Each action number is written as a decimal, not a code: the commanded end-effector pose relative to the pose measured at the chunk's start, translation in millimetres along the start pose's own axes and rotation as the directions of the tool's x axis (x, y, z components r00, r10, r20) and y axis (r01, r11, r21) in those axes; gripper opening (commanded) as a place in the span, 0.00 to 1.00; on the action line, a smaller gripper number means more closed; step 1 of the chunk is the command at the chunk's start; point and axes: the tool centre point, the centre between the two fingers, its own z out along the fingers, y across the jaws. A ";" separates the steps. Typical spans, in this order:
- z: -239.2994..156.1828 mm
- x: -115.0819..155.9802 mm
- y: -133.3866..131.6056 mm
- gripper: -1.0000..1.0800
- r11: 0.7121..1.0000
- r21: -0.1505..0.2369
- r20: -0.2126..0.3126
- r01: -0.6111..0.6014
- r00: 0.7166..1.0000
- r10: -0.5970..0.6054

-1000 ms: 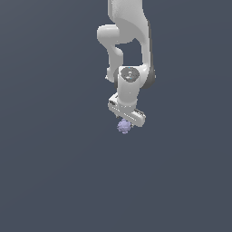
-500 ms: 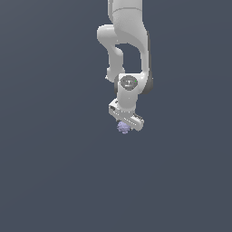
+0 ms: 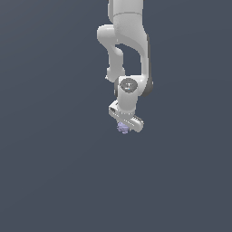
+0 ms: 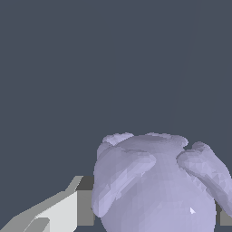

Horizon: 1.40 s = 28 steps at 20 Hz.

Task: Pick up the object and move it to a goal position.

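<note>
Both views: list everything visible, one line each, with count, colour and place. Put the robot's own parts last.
Lumpy object: one, pale lavender-purple, directly under the gripper in the exterior view; fills much of the wrist view, between the fingers.
Background surface: one, plain dark slate grey, all around the arm in both views.
Arm: one, white, coming down from the top of the exterior view.
Gripper: one, white, at the arm's lower end, over the object.
Fingers: one shows clearly, white with a grey pad, beside the object in the wrist view.

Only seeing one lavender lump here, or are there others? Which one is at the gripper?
Just one: the bumpy lavender object, directly under the white gripper; in the wrist view it sits between the fingers.
</note>
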 end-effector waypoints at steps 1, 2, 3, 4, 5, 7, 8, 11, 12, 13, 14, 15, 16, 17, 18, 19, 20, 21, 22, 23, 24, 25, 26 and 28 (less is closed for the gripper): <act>1.1 0.2 0.7 0.00 1.000 -0.001 0.001 -0.001 1.000 0.001; 1.1 0.2 0.7 0.00 1.000 -0.001 0.001 -0.001 1.000 0.001; 1.1 0.2 0.7 0.00 1.000 -0.001 0.001 -0.001 1.000 0.001; 1.1 0.2 0.7 0.00 1.000 -0.001 0.001 -0.001 1.000 0.001; 1.1 0.2 0.7 0.00 1.000 -0.001 0.001 -0.001 1.000 0.001; -0.2 0.0 -0.1 0.00 1.000 0.000 0.000 0.000 1.000 0.000; -0.9 -0.2 -0.3 0.00 1.000 0.000 0.000 0.000 1.000 0.000; -6.3 -1.7 -1.7 0.00 1.000 0.000 0.000 0.000 1.000 0.000; -9.1 -2.5 -2.4 0.00 1.000 0.000 0.000 0.000 1.000 0.000; -12.5 -3.4 -3.3 0.00 1.000 0.000 0.000 0.000 1.000 0.000; -16.4 -4.5 -4.3 0.00 1.000 0.000 0.000 0.000 1.000 0.000; -20.8 -5.7 -5.5 0.00 1.000 0.000 0.000 0.000 1.000 0.000; -25.8 -7.0 -6.8 0.00 1.000 0.000 0.000 0.000 1.000 0.000; -31.4 -8.6 -8.3 0.00 1.000 0.000 0.000 0.000 1.000 0.000; -37.5 -10.2 -9.9 0.00 1.000 0.000 0.000 0.000 1.000 0.000; -44.1 -11.8 -11.4 0.00 1.000 0.000 0.000 -0.001 1.000 0.001; -51.3 -13.7 -13.3 0.00 1.000 0.000 0.000 -0.001 1.000 0.001; -59.0 -15.7 -15.3 0.00 1.000 0.000 0.000 -0.001 1.000 0.001; -67.2 -17.8 -17.5 0.00 1.000 0.000 0.000 -0.001 1.000 0.001; -75.8 -20.0 -19.7 0.00 1.000 0.000 0.000 -0.001 1.000 0.001; -85.0 -22.4 -22.1 0.00 1.000 0.000 0.000 -0.001 1.000 0.001; -94.5 -24.7 -24.6 0.00 1.000 -0.001 0.000 -0.001 1.000 0.001; -104.5 -27.3 -27.2 0.00 1.000 -0.001 0.000 -0.001 1.000 0.001; -125.1 -32.4 -32.7 0.00 1.000 -0.001 -0.001 -0.001 1.000 0.001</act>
